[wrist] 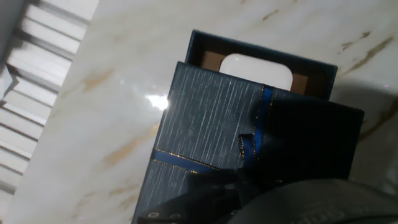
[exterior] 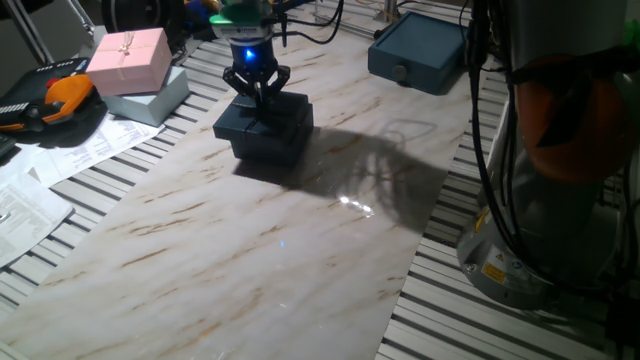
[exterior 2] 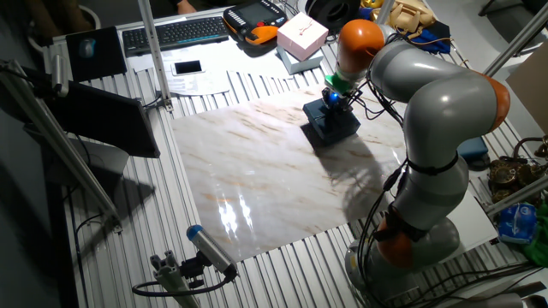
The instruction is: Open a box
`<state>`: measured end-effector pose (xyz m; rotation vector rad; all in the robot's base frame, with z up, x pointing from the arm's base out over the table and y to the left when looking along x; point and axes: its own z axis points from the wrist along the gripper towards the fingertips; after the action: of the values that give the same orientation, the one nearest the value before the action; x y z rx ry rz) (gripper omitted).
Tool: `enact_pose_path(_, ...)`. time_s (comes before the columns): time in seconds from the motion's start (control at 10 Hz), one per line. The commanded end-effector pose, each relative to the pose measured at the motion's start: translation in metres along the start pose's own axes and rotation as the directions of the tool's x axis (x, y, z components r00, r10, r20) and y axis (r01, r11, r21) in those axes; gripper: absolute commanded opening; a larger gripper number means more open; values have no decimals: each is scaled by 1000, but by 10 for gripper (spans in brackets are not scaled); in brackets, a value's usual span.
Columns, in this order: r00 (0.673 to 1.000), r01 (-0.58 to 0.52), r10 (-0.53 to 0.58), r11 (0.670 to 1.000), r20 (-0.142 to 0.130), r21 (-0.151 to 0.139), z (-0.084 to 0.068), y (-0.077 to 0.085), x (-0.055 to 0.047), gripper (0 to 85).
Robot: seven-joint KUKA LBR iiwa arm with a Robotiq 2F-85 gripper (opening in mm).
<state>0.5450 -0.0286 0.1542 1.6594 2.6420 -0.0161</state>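
One small square navy textured-card box [exterior: 268, 130], lid [wrist: 211, 130] shifted beneath the gripper [exterior: 257, 88], exposing one white insert [wrist: 256, 70]; jaw grip unclear.

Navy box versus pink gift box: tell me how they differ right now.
The navy box is dark; the pink gift box is pale. The navy box's lid sits shifted, exposing a white insert; the pink one is closed. The gripper is at the navy box; the pink one stands untouched on a grey box. Both carry ribbons.
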Motion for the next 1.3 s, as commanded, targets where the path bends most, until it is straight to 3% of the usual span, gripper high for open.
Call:
enact_pose_path(0.0,1000,-4,4,1000,-1,1,1,0,4,0)
enact_pose_path(0.4,1000,27,-27,1000,-8,15,4,2,24,0)
enact_pose_path(0.6,994,111,-111,994,-23,16,5,1,30,0)
enact_pose_path(0.8,981,190,-190,982,-44,7,3,-1,29,0)
enact_pose_path(1.2,987,160,-160,987,-32,-5,3,-1,29,0)
